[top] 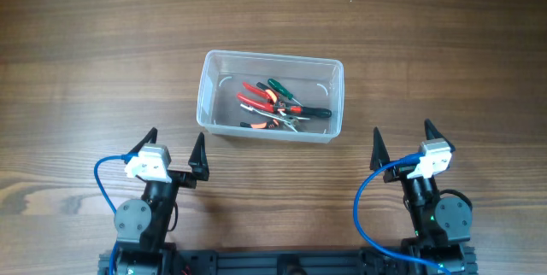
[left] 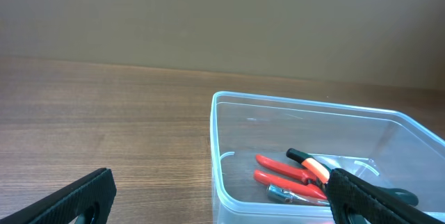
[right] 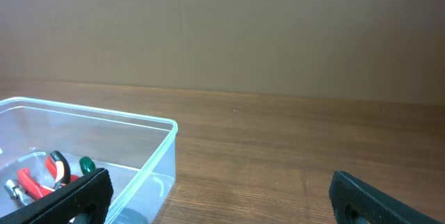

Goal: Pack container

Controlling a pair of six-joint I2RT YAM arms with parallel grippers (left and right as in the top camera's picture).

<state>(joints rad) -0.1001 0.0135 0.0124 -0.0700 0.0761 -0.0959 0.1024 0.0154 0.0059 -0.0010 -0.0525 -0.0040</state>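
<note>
Nearest me, the left gripper [top: 175,143] and right gripper [top: 402,138] sit raised by the base. Both are spread wide with nothing held. Beyond them, roughly between the two, the container [top: 273,54] stands upright on the table [top: 85,53], close to the left gripper's fingers but clear of the right's. Inside are red-handled pliers [top: 255,100], a green-handled tool [top: 282,87] and other tools, heaped with handles crossing. It looks only partly filled to me. I spot no lid.

Risks: the tub is clear and probably light, so I may misjudge the rim, clip it with a finger, and shove or tip it. Reaching in, a finger could snag the tangled handles and drag several out.
</note>
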